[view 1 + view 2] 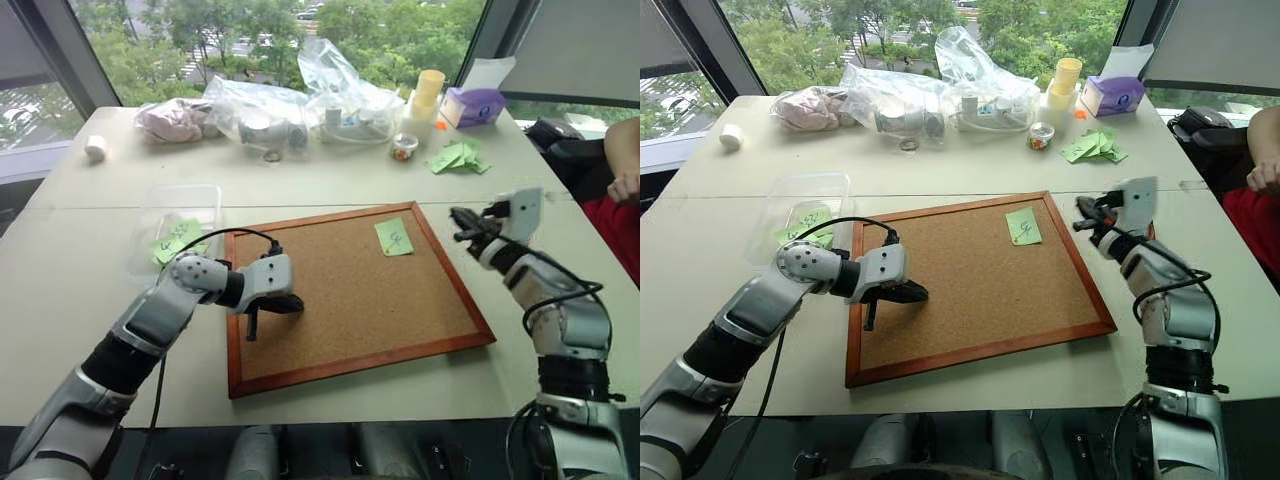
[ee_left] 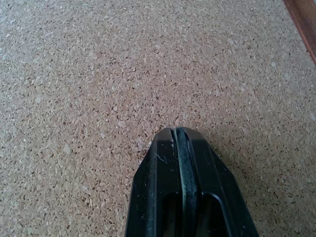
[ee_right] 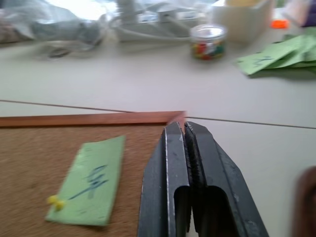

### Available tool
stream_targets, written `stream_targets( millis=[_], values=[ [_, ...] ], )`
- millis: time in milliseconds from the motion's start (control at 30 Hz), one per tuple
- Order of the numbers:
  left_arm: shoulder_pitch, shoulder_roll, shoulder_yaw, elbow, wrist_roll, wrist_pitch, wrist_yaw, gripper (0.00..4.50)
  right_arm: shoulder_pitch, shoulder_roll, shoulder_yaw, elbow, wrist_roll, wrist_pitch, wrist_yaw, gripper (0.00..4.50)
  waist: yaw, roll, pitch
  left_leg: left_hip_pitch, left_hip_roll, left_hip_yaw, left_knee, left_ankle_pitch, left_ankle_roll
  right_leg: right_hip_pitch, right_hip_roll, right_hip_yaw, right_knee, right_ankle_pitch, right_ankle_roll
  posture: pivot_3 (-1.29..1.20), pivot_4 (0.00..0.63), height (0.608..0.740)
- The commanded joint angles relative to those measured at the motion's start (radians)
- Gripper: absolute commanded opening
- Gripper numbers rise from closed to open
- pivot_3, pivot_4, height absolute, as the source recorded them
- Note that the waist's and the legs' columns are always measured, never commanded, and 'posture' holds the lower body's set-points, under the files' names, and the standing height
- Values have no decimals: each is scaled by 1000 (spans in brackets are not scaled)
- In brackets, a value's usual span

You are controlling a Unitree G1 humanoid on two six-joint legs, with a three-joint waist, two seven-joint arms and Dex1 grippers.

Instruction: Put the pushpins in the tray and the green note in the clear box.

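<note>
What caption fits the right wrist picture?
Shut right gripper near cork board corner, beside pinned green note.

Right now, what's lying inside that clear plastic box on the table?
Inside the clear box lies a light-green paper note with dark handwriting. The left arm's upper part crosses in front of the box's near edge, so whatever sits in that corner is covered.

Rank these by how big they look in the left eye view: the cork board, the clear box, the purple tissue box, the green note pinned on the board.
1. cork board
2. clear box
3. purple tissue box, though it sits farther back
4. green note
</note>
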Motion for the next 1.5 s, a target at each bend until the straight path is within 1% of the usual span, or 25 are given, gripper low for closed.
stream_targets(
  millis=[33,200,400,500,600,633,667,700,767,967,1033,1100,1167,1267,1367,1433,1500],
  values=[
    [-27,10,19,19,3,-8,-9,0,-21,-39,-21,65,-53,-21,-39,47,-2,0,0,0,0,0,-1,0,0,0,0,0,0,0,0,0,150,738],
    [-49,8,19,31,4,-20,-17,0,-47,-64,-22,146,-79,-31,-41,47,-5,1,1,0,0,1,-1,0,-1,-1,1,1,0,0,0,0,150,738],
    [-28,0,9,12,6,-15,-9,0,-65,-75,-27,230,-100,-37,-47,47,-4,1,1,0,0,0,-1,0,-1,-1,1,1,0,0,0,0,150,738],
    [-23,0,10,9,7,-13,-8,0,-64,-75,-34,240,-99,-45,-49,802,-4,1,1,0,0,0,-1,0,-1,-1,1,1,0,0,0,0,150,738],
    [-22,-1,11,9,7,-10,-7,0,-64,-77,-36,247,-99,-48,-51,2225,-4,1,1,0,0,0,-1,0,-1,-1,1,1,0,0,0,0,150,738],
    [-23,-1,12,10,7,-10,-6,0,-65,-77,-36,249,-100,-48,-52,2869,-4,1,1,0,0,0,-1,0,-1,-1,1,1,0,0,0,0,150,738],
    [-22,-1,11,11,7,-11,-6,0,-67,-76,-39,252,-97,-48,-53,3226,-4,1,1,0,0,0,-1,0,-1,-1,1,1,0,0,0,0,150,738],
    [-22,-2,11,12,7,-11,-5,0,-68,-75,-40,253,-95,-47,-54,3712,-4,1,1,0,0,0,-1,0,-1,-1,1,1,0,0,0,0,150,738],
    [-22,-4,11,13,7,-10,-4,0,-69,-74,-43,256,-92,-46,-55,4437,-4,1,1,0,0,0,-1,0,-1,-1,1,1,0,0,0,0,150,738],
    [-22,-6,11,13,6,-8,-3,0,-67,-75,-52,259,-89,-54,-61,4437,-4,1,1,0,0,0,-1,1,-1,-1,0,1,0,0,0,0,150,738],
    [-22,-6,12,14,6,-8,-3,0,-68,-78,-60,249,-96,-86,-73,4437,-4,1,1,0,0,1,-1,0,-1,-1,0,1,0,0,0,0,150,738],
    [-22,-3,14,13,5,-8,-6,0,-44,-74,-19,127,-60,-96,26,4437,-4,1,1,0,0,1,-1,1,-1,-1,0,1,0,0,0,0,150,738],
    [-22,0,16,13,4,-10,-9,0,-2,-66,49,-9,-15,-55,137,4437,-3,2,1,0,0,0,-1,0,-1,-1,1,1,0,0,0,0,150,738],
    [-27,2,17,21,5,-16,-15,0,60,-58,143,-155,24,18,235,4437,-3,2,1,0,1,0,-1,0,-1,-1,2,1,0,0,0,0,150,738],
    [-34,0,17,32,9,-22,-16,0,95,-42,211,-228,38,59,269,4437,1,1,1,-1,1,0,-1,0,-1,-1,1,0,0,0,0,0,150,738],
    [-36,-1,17,35,11,-23,-15,0,103,-10,261,-232,34,61,278,4437,3,1,0,-1,0,0,0,0,0,-1,0,0,0,0,0,0,150,738],
    [-35,-2,16,33,12,-23,-14,0,96,15,281,-213,27,60,278,4437,2,1,0,-1,0,0,0,0,0,-1,0,0,0,0,0,0,150,738]
  ],
)
